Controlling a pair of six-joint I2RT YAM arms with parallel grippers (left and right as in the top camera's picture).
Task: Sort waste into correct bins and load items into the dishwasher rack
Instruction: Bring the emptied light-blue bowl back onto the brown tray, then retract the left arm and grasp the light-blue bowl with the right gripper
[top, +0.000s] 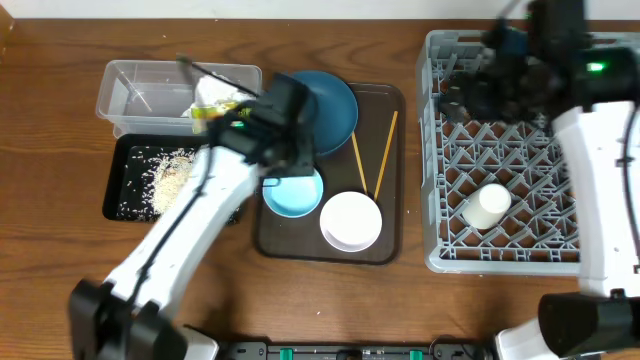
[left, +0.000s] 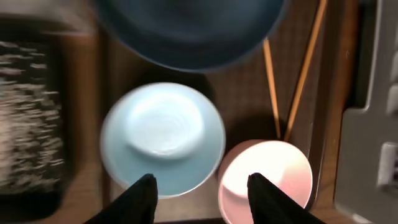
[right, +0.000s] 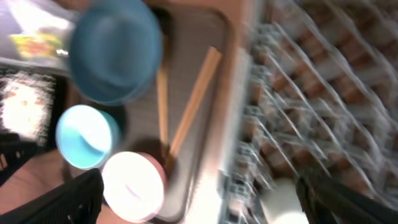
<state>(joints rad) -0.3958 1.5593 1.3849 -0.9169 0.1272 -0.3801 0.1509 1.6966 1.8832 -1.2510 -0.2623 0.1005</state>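
Found blue bowl (top: 292, 195) on tray (top: 392, 200), near edge, touching white bowl (top: 351, 221); judged next for loading. Noted plate (top: 335, 105) at tray's far end, chopsticks (top: 385, 155) along its right side. Observed left gripper (left: 201, 180) above tray over both bowls, fingers parted and empty, on the move. Observed right gripper (right: 199, 183) right of tray above rack (top: 432, 150), fingers spread wide, nothing held. Recorded cup (top: 487, 207) lying in rack; rice (top: 168, 175) in black bin (top: 115, 195) and wrapper (top: 212, 105) in tub (top: 135, 80), left of tray.

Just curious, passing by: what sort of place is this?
Likely a mock dish-clearing station: a light-grey plastic dishwasher rack, a brown serving tray with a white bowl, and a shallow black tray holding rice scraps.
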